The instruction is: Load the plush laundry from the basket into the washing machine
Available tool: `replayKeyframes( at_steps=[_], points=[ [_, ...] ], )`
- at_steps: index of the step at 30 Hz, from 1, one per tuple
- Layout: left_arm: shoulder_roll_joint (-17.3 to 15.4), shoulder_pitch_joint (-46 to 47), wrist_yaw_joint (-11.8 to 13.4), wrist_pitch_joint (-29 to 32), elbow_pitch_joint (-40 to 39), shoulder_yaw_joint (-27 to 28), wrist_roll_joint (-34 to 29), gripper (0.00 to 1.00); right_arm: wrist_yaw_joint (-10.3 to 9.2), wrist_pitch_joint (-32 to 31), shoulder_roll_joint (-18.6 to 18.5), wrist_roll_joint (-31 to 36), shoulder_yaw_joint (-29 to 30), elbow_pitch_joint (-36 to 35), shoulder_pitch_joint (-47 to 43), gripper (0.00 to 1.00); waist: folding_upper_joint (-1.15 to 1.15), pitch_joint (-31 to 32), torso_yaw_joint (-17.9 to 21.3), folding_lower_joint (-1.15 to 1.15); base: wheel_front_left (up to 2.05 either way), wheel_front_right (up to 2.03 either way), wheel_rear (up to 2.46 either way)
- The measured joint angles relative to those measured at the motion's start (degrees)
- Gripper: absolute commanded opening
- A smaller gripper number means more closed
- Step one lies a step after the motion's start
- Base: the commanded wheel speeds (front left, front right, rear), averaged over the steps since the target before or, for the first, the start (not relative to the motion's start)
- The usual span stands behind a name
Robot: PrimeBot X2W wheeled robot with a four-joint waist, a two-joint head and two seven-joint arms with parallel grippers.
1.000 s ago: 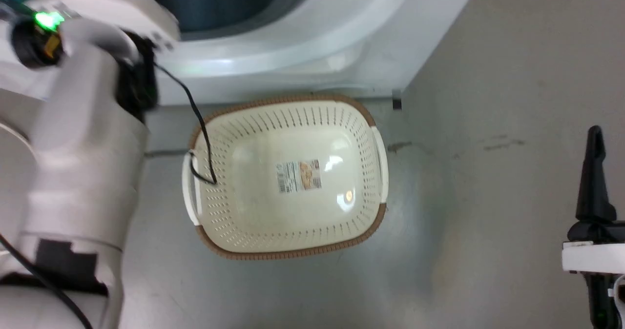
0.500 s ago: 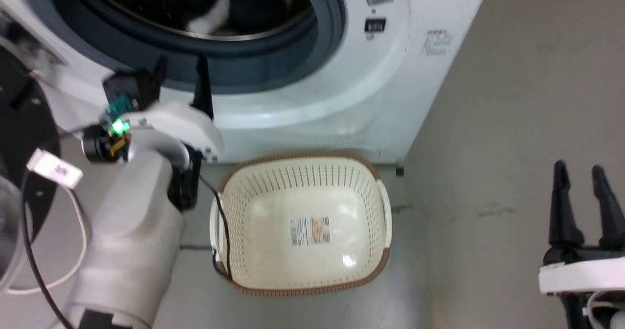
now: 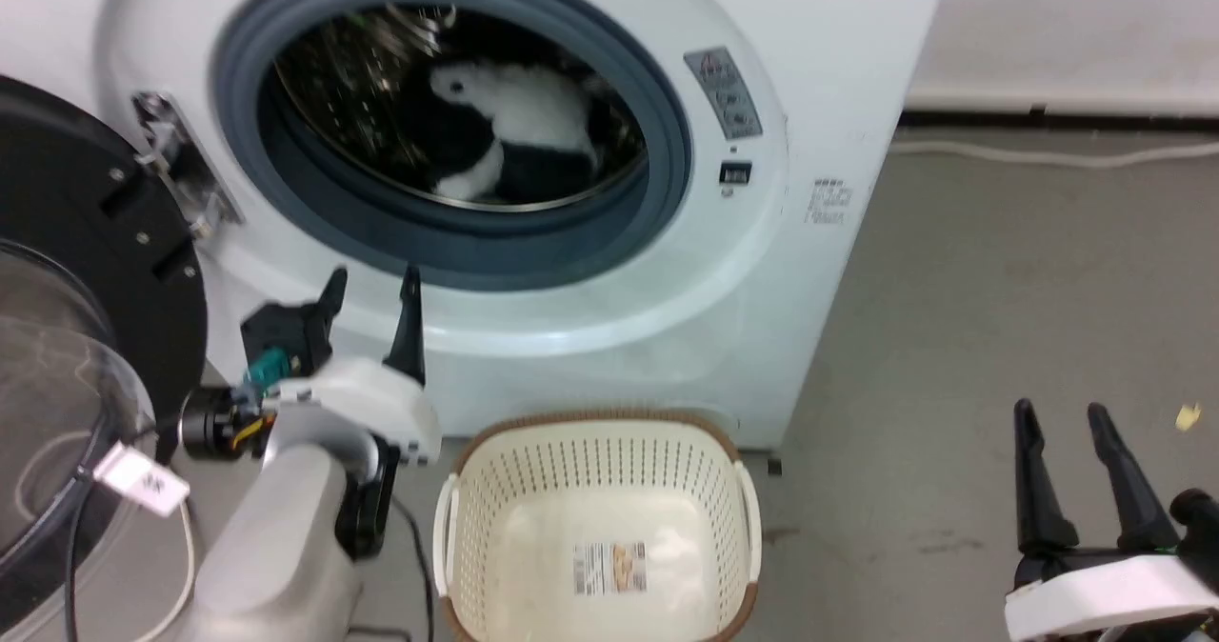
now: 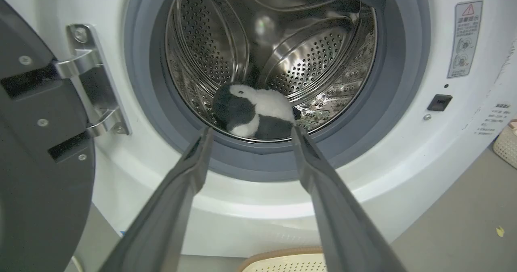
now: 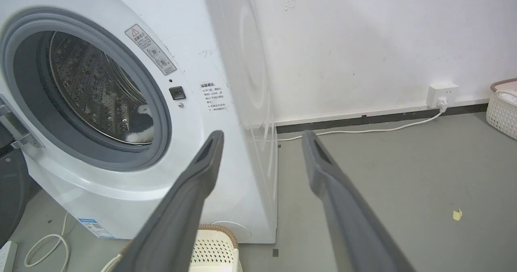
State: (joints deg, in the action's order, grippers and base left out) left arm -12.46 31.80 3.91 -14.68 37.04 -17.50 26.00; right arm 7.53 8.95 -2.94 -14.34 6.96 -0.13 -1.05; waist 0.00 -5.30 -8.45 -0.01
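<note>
Left of the washing machine (image 3: 762,270), its black-framed glass door (image 3: 57,337) stands swung fully open on a steel hinge (image 4: 93,82); I take the door's edge as the nearest hazard to my left arm. My left gripper (image 3: 372,278) hovers in front of the washing machine, just below the grey door ring (image 3: 533,251) and outside the opening, fingers spread wide and holding nothing. Inside the washing machine, the plush laundry (image 4: 258,106) lies low at the front of the steel drum (image 4: 307,54), just behind the ring and wholly past the lip. On the floor directly before the washing machine, close to its base, the basket (image 3: 590,420) sits upright; the part of its bottom that I can see shows a label sticker (image 3: 609,568) and no toy. I judge the loading step complete, with only the retreat left. The next move calls for drawing the left arm straight back from the washing machine, keeping between the open door and the basket's rim. Right of the washing machine, my right gripper (image 3: 1059,407) hangs over bare grey floor (image 3: 952,290), fingers likewise apart and empty. That side offers the widest room. A white cable (image 3: 1048,156) runs along the wall to the right of the washing machine, well apart from either arm.
</note>
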Motion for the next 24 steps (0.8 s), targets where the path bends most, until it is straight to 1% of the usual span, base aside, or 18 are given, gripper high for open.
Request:
replayKeyframes(
  at_steps=[6,10,12,17,24],
  points=[
    [-1.6,-5.9,0.7,0.0,-4.0,-0.8,-2.2,1.0,0.0,0.2,0.0,1.5,-0.9,1.6,-1.2,1.0,0.0,4.4,0.0,0.0,0.0,0.0,0.0],
    [-2.4,-9.3,1.2,0.0,-6.7,-1.1,-2.3,1.0,0.0,0.3,0.0,3.2,-1.6,2.2,-1.4,1.0,0.0,6.5,0.3,0.0,0.0,0.0,0.0],
    [-2.9,-10.5,0.9,0.1,-7.8,-1.8,-2.3,1.0,0.0,0.5,0.0,4.2,-1.8,2.7,-1.4,1.0,0.0,7.1,0.5,0.01,0.0,0.0,0.0],
    [-2.5,-14.1,0.6,1.4,-10.1,-2.1,-1.0,1.0,0.0,0.8,0.0,6.2,-2.2,3.9,-1.9,1.0,0.0,8.2,0.5,0.01,0.0,0.0,0.0],
    [-2.8,-17.9,1.0,1.9,-13.6,-1.9,0.1,1.0,0.0,1.6,0.0,6.3,-1.6,5.6,-2.4,1.0,0.0,9.0,0.3,0.01,0.0,0.0,0.0]
  ],
)
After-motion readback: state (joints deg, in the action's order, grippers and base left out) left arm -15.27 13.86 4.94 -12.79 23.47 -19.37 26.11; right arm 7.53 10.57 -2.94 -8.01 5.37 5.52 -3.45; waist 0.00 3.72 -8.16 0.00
